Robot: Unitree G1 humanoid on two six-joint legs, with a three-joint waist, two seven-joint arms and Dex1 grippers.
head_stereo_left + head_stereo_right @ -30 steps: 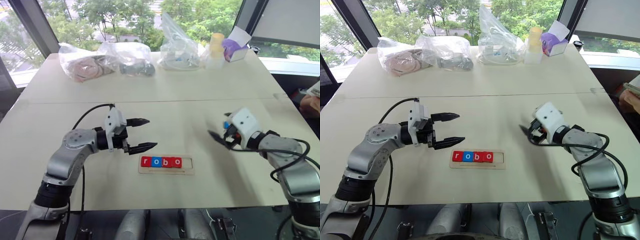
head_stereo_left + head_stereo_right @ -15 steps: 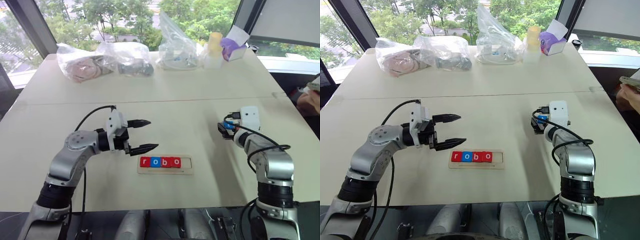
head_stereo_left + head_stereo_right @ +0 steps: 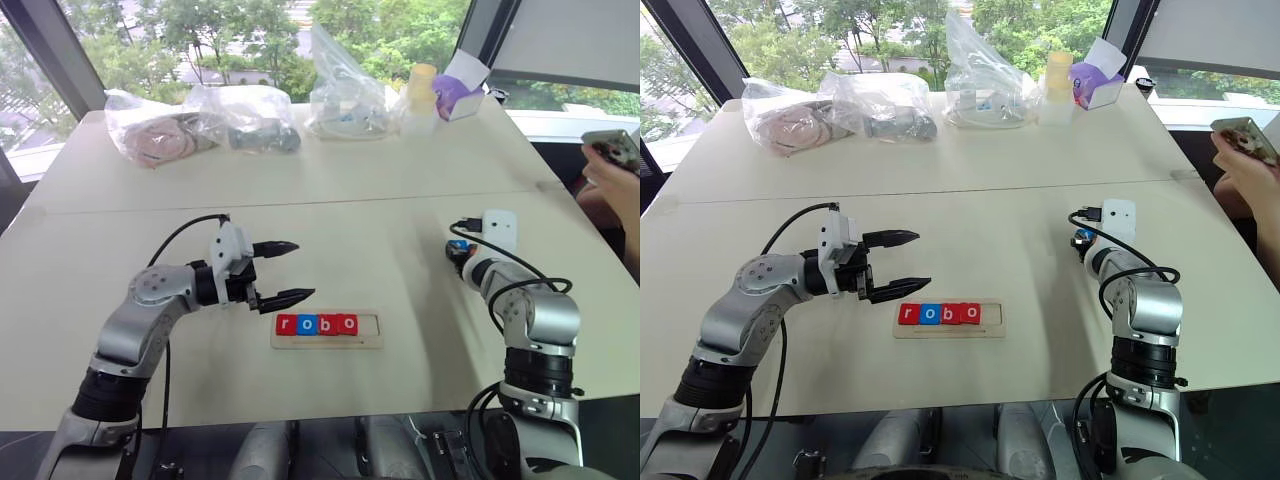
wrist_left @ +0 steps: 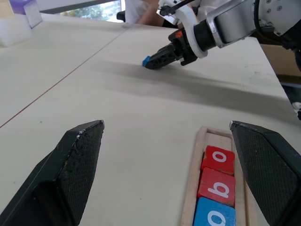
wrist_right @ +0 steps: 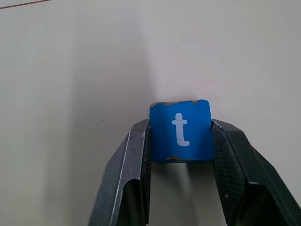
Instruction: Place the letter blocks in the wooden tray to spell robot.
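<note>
At the left of the head view, my left claw [image 3: 287, 270] hung above the table [image 3: 330, 170], its two black fingers spread wide apart and holding nothing, pointing toward the centre of the frame, unchanged from a second before.

Just below it, at lower centre, the wooden tray [image 3: 327, 329] lay flat on the table. It was a long, pale strip with rounded corners. Four letter blocks [image 3: 317, 324] sat side by side in its groove, reading r, o, b, o: red, blue, red, red. The slot at the tray's right end was bare.

At the right of the frame, my right claw [image 3: 462, 254] had changed most. A second earlier its fingers were spread; they had since come together on the t block [image 5: 179, 130], low at the table. That block was a blue square with a white t, pinched by its two side edges, well apart from the tray. I judged only its carry to the bare slot remained.
</note>
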